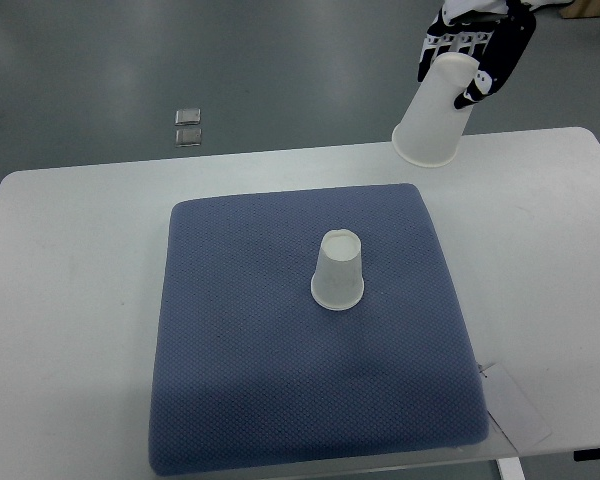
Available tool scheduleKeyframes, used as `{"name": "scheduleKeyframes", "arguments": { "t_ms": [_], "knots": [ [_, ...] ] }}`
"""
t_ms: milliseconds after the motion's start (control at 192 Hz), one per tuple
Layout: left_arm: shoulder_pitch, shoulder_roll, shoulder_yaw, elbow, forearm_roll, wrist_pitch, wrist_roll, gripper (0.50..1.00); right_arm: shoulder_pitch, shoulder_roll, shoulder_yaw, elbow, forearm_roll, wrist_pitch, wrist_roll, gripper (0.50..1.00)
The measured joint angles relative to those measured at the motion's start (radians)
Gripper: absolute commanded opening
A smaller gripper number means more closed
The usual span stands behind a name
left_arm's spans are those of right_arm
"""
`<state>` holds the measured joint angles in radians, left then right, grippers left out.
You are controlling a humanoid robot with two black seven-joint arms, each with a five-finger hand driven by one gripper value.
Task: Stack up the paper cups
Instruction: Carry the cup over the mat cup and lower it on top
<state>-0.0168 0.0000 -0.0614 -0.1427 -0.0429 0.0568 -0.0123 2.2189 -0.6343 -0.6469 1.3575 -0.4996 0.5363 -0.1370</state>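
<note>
Two cups: right hand (pixel 477 55), fingers (pixel 458 45) gripping one cup (pixel 435 115) mouth-down, tilted, over counter's (pixel 70 300) far edge. Second cup (pixel 338 271) upside down on blue mat (pixel 240 380), nearer and leftward. Left hand unseen.

No legible text, labels, brands, nos. or signs anywhere in top view. Cup (pixel 436 112) in the hand (pixel 477 50): plain white, no print. Cup (pixel 338 272) below-left of hand, on blue mat (pixel 230 380): plain too. White tag/card (pixel 518 405) at mat's near corner, well below hand: blank as far as visible. Two small shiny squares (pixel 188 127) on floor, far left of hand: too small to read any marks.
</note>
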Motion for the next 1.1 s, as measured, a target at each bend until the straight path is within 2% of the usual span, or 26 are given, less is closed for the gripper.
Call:
{"name": "scheduleKeyframes", "arguments": {
  "t_ms": [343,629,1102],
  "knots": [
    [0.0,0.0,0.0,0.0,0.0,0.0,0.0,1.0,0.017,0.203,0.024,-0.002,0.039,-0.012,0.001,0.682],
    [0.0,0.0,0.0,0.0,0.0,0.0,0.0,1.0,0.007,0.322,0.024,-0.008,0.097,-0.056,0.002,0.686],
    [0.0,0.0,0.0,0.0,0.0,0.0,0.0,1.0,-0.034,0.358,0.003,-0.029,0.097,-0.078,0.002,0.686]
  ]
}}
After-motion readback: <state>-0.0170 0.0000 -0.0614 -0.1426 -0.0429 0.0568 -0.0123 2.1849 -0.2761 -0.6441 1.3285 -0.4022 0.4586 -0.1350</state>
